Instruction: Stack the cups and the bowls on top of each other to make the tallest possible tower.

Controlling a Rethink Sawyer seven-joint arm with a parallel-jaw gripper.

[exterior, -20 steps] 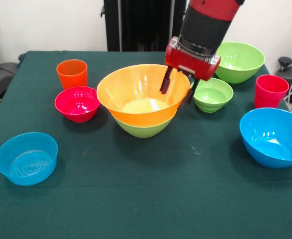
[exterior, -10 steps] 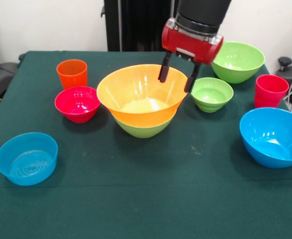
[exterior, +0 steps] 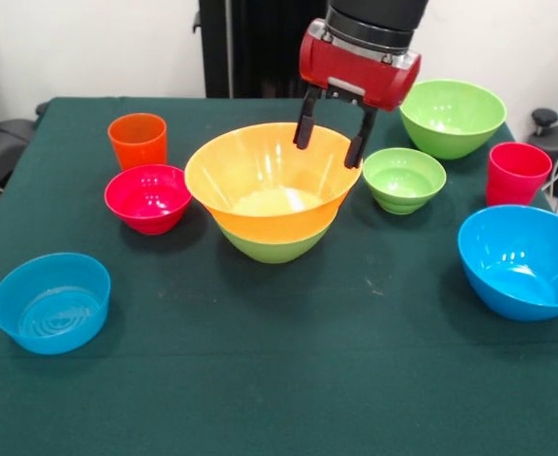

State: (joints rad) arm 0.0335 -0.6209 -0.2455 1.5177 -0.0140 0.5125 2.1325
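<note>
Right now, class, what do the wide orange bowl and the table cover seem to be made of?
Wide orange bowl: likely thin glossy plastic; it shines, and light glows through its wall. Table cover: seemingly matte dark green cloth or felt; no reflections, slight specks.

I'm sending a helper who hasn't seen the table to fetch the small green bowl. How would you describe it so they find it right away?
Start at the wide orange bowl nested in a green one mid-table. The small green bowl stands just to its right in the front view, in front of a big green bowl. It is the smallest green one, standing alone.
</note>
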